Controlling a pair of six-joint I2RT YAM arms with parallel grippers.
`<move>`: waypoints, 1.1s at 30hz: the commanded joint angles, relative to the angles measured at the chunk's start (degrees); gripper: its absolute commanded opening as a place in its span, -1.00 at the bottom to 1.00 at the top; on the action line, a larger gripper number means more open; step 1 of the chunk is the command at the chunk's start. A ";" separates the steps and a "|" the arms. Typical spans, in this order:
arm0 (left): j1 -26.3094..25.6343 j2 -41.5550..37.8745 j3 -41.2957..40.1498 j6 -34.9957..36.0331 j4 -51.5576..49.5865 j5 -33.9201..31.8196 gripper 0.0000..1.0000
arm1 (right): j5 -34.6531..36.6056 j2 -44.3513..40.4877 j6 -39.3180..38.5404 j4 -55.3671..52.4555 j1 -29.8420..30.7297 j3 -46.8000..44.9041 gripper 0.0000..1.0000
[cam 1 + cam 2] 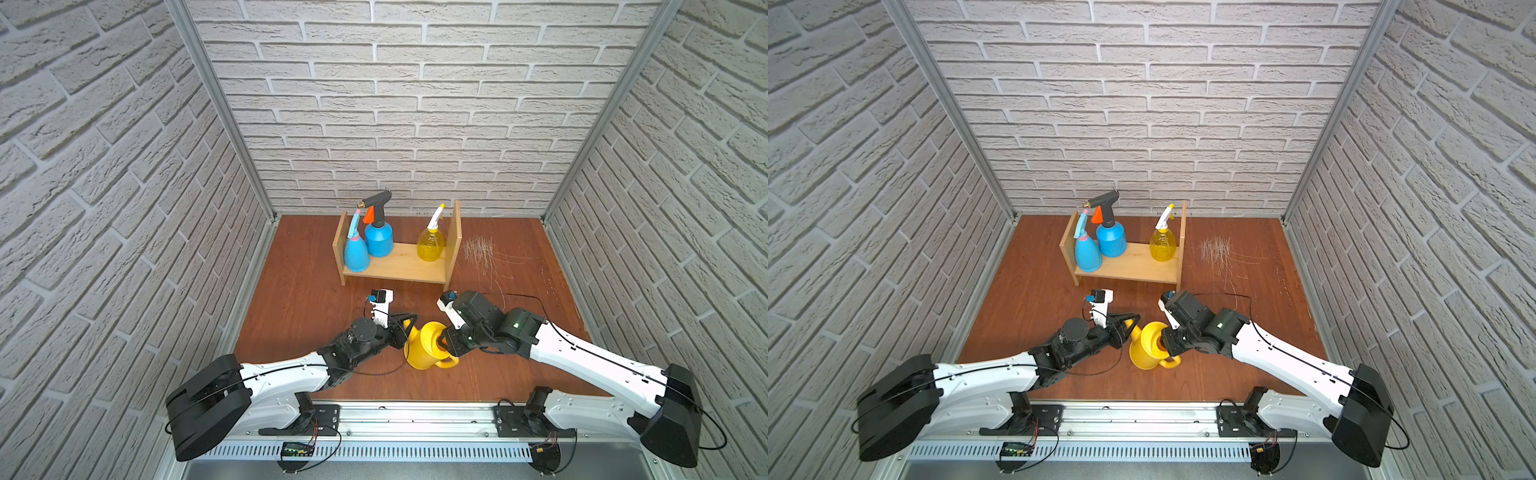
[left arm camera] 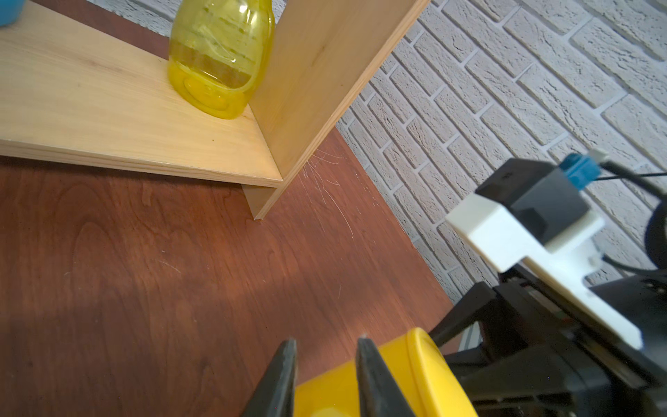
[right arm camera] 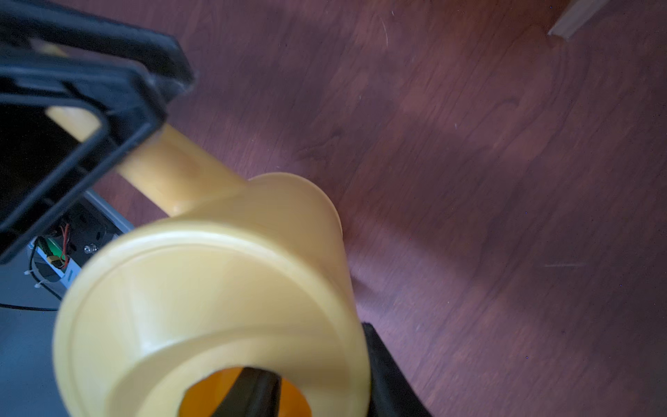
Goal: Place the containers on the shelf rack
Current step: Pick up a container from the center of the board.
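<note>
Starting with both top views, the yellow watering can (image 1: 424, 351) (image 1: 1147, 349) is the one container not on the shelf rack (image 1: 399, 266) (image 1: 1128, 266). It is tilted between the two tools, with the rack at its 12 o'clock. The left tool (image 1: 409, 324) meets it at 10 o'clock, on the spout, and the right tool (image 1: 444, 344) enters its mouth at 3 o'clock, probably because the round, bulky body offers no slimmer place to pinch. On the board the slim light-blue spray bottle (image 1: 356, 254) and the blue pressure sprayer (image 1: 379, 240) crowd the 9 o'clock end. The yellow spray bottle (image 1: 431, 246) stands by the 3 o'clock panel, leaving a middle gap that looks suited to the can. Whether the can touches the desk I cannot tell from here. The left wrist view adds what the arms hide from above: the left tool (image 2: 326, 341) has its jaws drawn narrow with yellow plastic pinched between them, and the yellow spray bottle (image 2: 220, 61) stands upright, hard against the side panel. The right wrist view alone looks into the can's open top. One jaw of the right tool (image 3: 317, 375) sits inside the hole and the other outside the wall, straddling the rim. They are easing apart. The same view also shows the left tool's fingers (image 3: 126, 90) closed around the spout.
</note>
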 commanded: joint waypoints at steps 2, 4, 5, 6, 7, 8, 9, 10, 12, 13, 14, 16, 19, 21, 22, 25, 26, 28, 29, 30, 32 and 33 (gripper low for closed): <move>1.56 0.14 -0.97 -1.32 2.79 -1.13 -0.83 | -0.96 -0.21 -1.39 5.34 -0.20 0.07 0.08; 2.66 0.21 -1.47 -1.44 2.86 -0.73 -0.84 | -1.08 -0.92 -1.76 5.71 -0.40 -0.36 0.24; 3.19 0.15 -1.77 -1.45 2.93 -0.38 -0.84 | -1.23 -1.49 -1.95 6.01 -0.42 -0.68 0.29; 3.78 0.02 -2.09 -1.38 3.09 -0.03 -0.85 | -1.26 -2.04 -2.13 6.11 -0.56 -1.00 0.34; 4.37 -0.21 -2.42 -1.32 3.25 0.36 -0.85 | -1.20 -2.89 -2.27 6.32 -0.68 -1.41 0.39; 4.94 -0.49 -2.72 -1.11 3.43 0.73 -0.85 | -1.15 -3.76 -2.41 6.66 -0.92 -1.87 0.43; 5.60 -0.86 -3.06 -0.81 3.53 1.23 -0.85 | -0.96 -4.82 -2.47 7.28 -1.04 -2.42 0.46; 6.06 -1.29 -3.47 -0.52 3.73 1.50 -0.86 | -0.95 -6.24 -2.40 8.47 -1.19 -3.39 0.48; 7.22 -2.76 -4.40 0.40 4.23 2.42 -0.86 | -1.71 -9.62 -2.54 12.17 -1.44 -6.65 0.59; 7.73 -3.37 -4.71 0.68 4.19 2.84 -0.86 | -1.95 -10.90 -2.66 14.44 -1.49 -8.29 0.64; 8.14 -4.20 -5.05 1.08 4.20 3.16 -0.86 | -2.40 -12.22 -2.84 17.22 -1.57 -10.43 0.68; 8.73 -5.87 -5.75 1.96 3.83 3.61 -0.87 | -3.65 -13.75 -2.92 23.76 -1.58 -15.12 0.77; 9.29 -8.82 -6.80 4.41 3.06 3.78 -0.88 | -6.03 -13.62 -5.81 29.49 -1.58 -19.44 0.82; 9.41 -10.65 -7.48 6.01 2.40 3.89 -0.89 | -6.92 -12.92 -8.16 33.21 -1.61 -21.78 0.91; 9.46 -11.45 -7.70 6.77 2.04 4.13 -0.89 | -7.41 -12.49 -9.72 35.19 -1.58 -22.82 0.97; 9.70 -14.02 -8.05 8.29 0.16 4.21 -0.89 | -6.23 -10.92 -14.35 38.92 -1.66 -25.16 0.96; 9.87 -14.87 -8.21 8.56 -0.52 4.19 -0.89 | -5.60 -10.42 -15.78 40.03 -1.65 -25.79 0.96; 10.16 -16.38 -8.50 8.80 -1.45 4.14 -0.89 | -4.51 -9.09 -18.08 41.79 -1.67 -26.21 0.96; 10.25 -16.99 -8.57 8.88 -2.01 4.14 -0.89 | -4.58 -8.13 -19.19 43.13 -1.67 -26.31 0.96; 10.34 -17.52 -8.67 8.96 -2.64 3.98 -0.89 | -5.03 -6.92 -20.34 45.01 -1.67 -26.49 0.96; 10.59 -18.34 -9.16 9.01 -3.08 3.86 -0.89 | -8.07 -4.07 -21.57 49.91 -1.67 -27.17 0.99; 10.75 -18.54 -9.26 9.03 -3.21 3.91 -0.89 | -9.51 -2.45 -21.37 52.75 -1.67 -27.51 0.96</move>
